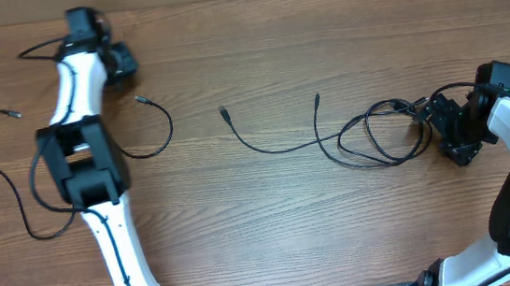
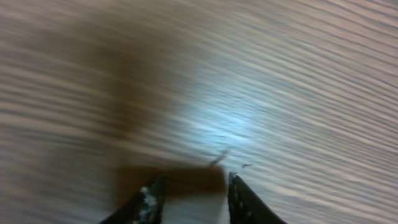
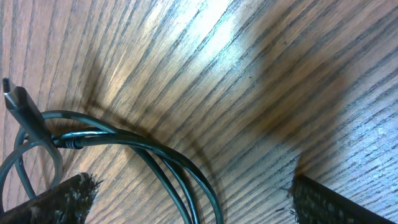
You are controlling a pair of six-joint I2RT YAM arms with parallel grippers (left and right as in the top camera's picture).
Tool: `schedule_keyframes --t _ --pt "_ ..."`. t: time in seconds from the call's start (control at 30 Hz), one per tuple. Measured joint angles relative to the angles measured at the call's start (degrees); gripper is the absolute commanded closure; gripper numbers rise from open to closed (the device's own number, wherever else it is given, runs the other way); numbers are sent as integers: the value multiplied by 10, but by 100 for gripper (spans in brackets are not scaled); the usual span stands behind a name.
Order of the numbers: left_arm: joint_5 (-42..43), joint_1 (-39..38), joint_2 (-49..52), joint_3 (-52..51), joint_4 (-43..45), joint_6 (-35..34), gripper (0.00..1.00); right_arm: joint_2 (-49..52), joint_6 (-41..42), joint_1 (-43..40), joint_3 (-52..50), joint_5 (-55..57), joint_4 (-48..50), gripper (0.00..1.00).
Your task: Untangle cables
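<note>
Looped cables on wooden table

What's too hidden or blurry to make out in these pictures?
- Left wrist view: motion blur smears the table; the dark specks by the left tool are unreadable.
- Overhead: the left arm covers where the curved cable goes beneath it.
- Right wrist view: the looped cable is cut off by the bottom edge.

Two robot arms, one table, at least three black cables.
</note>
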Motion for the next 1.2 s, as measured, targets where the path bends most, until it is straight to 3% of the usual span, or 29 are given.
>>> schedule_keyframes --t 0.27,0.4,0.6,0.63,0.7,0.77,0.8,1.0,1.07,1.1,1.17,1.2 --pt "-60 -41 12 37 -36 -6 53 0 0 0 0 0 0 0" --pt "-70 -12 32 94 -76 -12 45 0 0 0 0 0 0 0" --pt "-104 60 37 206 -139 -19 48 0 0 0 0 0 0 0" --pt "-111 69 37 221 -145 -19 62 0 0 0 0 0 0 0" --pt "-134 94 37 247 -153 -21 73 0 0 0 0 0 0 0" --pt "-157 107 37 253 -156 -26 92 0 0 0 0 0 0 0" --pt "-169 112 37 253 -161 -30 96 0 0 0 0 0 0 0" --pt "-225 133 37 251 -189 -75 96 0 0 0 0 0 0 0" --pt "-233 140 37 244 -189 -92 78 0 0 0 0 0 0 0" --pt "-236 145 37 236 -187 -104 59 0 0 0 0 0 0 0" --pt "-239 155 37 222 -180 -118 40 0 0 0 0 0 0 0" --pt "-241 162 37 212 -173 -124 37 0 0 0 0 0 0 0"
